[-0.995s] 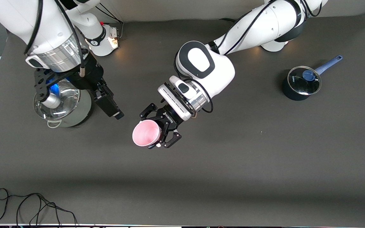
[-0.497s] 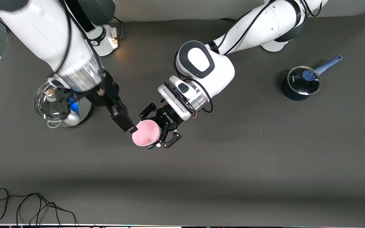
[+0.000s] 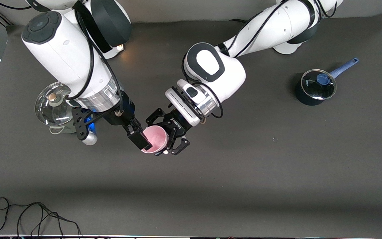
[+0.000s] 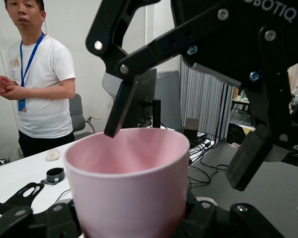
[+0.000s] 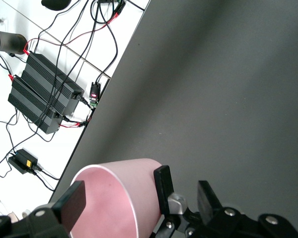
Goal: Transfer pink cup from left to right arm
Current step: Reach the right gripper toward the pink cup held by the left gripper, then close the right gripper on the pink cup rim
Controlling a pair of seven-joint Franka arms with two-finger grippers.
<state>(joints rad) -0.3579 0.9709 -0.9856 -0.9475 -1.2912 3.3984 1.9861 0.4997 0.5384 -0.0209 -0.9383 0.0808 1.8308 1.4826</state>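
**Pink Cup Held Up Between Two Grippers**

Above the middle of the dark table (image 3: 244,172), the pink cup (image 3: 157,138) was held up in the air by the left gripper (image 3: 170,136). Its black linkage fingers were closed tight around the lower part of the cup. The cup was upright, so its open mouth was turned up.

At the cup's mouth, the right gripper (image 3: 140,139) was seen. Its long flat fingers were spread wide. In the right wrist view, the cup (image 5: 120,198) was seen with one finger (image 5: 164,188) clear of its outside wall and the other finger (image 5: 69,206) at the rim across from it. The cup was not squeezed by these fingers. In the left wrist view, one flat finger (image 4: 128,106) was shown reaching down to the rim of the cup (image 4: 129,183), and the other was kept outside it.

Near the right arm's end of the table, a silver pot (image 3: 52,107) with a glass lid was found, partly hidden by the right arm. Near the left arm's end, a small dark pot (image 3: 313,88) with a blue handle was set. A black cable (image 3: 38,215) was left lying on the table's edge nearest the front camera.
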